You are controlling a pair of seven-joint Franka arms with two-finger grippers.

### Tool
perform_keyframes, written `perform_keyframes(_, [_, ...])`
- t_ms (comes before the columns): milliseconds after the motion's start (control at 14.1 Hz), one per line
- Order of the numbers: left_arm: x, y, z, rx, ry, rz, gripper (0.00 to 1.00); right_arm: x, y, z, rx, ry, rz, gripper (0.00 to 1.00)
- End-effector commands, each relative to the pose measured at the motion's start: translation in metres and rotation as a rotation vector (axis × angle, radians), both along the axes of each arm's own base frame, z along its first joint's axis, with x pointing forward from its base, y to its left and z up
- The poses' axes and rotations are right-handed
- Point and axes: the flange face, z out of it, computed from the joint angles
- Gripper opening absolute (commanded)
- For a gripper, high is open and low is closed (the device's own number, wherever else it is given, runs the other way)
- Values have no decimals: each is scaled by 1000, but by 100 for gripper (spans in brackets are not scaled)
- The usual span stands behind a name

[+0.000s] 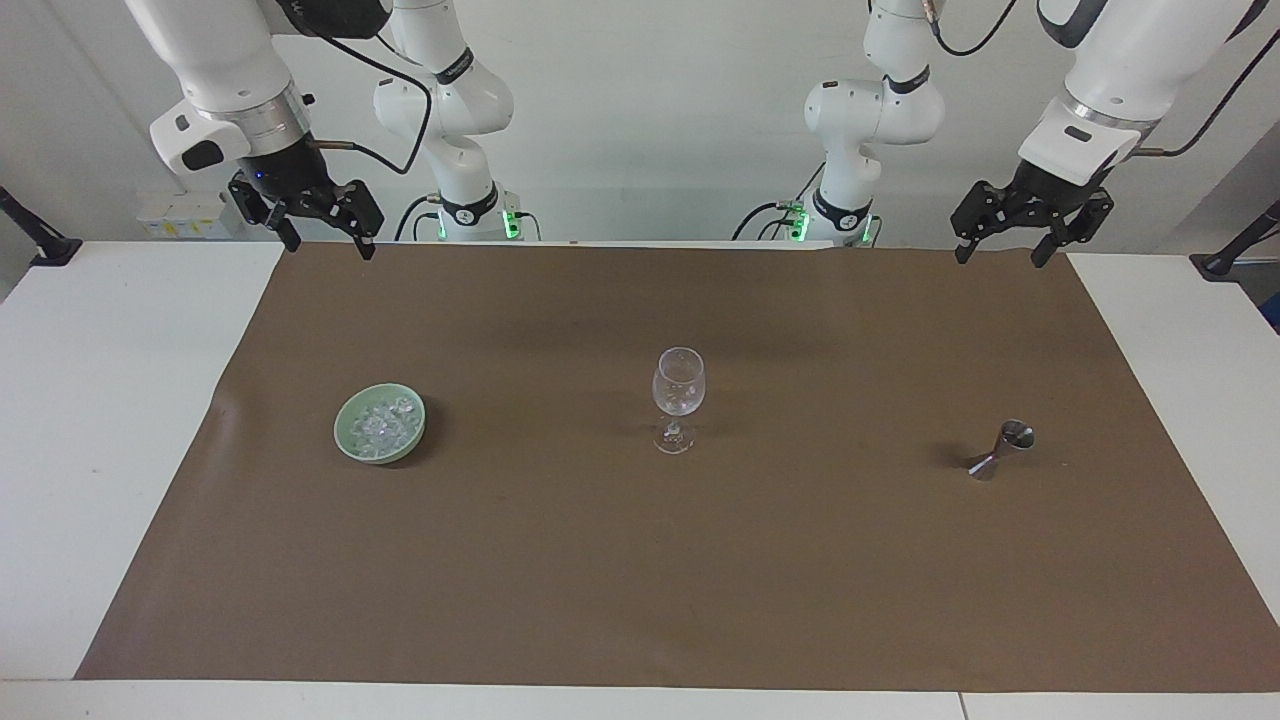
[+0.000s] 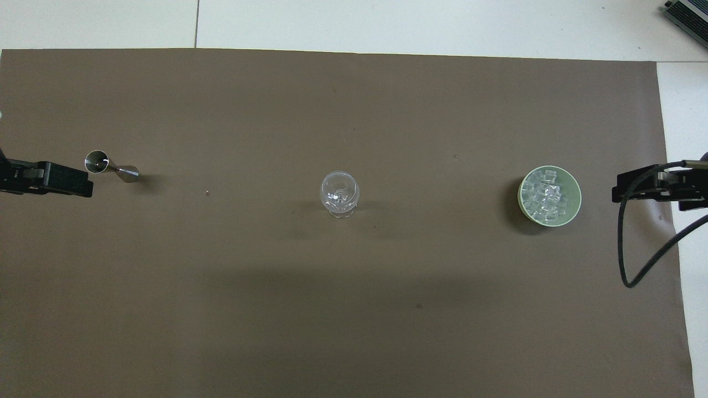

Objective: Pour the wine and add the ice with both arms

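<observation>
In the facing view both arms run out of the top edge: the left arm (image 1: 1120, 70) and the right arm (image 1: 220, 70) lose their upper links there. In the overhead view only a dark stub of the left gripper (image 2: 50, 178) pokes in from the picture's side edge, and the right gripper (image 2: 658, 187) is likewise cut at the other side edge, its black cable (image 2: 641, 260) looping in and out of frame. It is not possible to tell what, if anything, the wine glass (image 1: 678, 395) holds. Whether the metal jigger (image 1: 1003, 450) holds liquid cannot be made out. The worktop (image 1: 100, 400) is clipped at the bottom and both sides.
</observation>
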Motion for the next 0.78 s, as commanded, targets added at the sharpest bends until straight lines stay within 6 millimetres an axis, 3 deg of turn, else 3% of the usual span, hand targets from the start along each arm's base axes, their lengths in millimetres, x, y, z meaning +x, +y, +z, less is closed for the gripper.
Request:
perform_keyframes(0, [-6, 5, 1, 18, 6, -10, 100, -8, 2, 0, 18, 2, -12, 100])
perform_keyframes(354, [-3, 21, 2, 10, -7, 40, 100, -8, 2, 0, 18, 2, -12, 100])
perform_keyframes(638, [-7, 23, -1, -10, 7, 188, 100, -8, 2, 0, 18, 2, -12, 100])
perform_keyframes(708, [-7, 34, -3, -35, 15, 216, 100, -8, 2, 0, 18, 2, -12, 100])
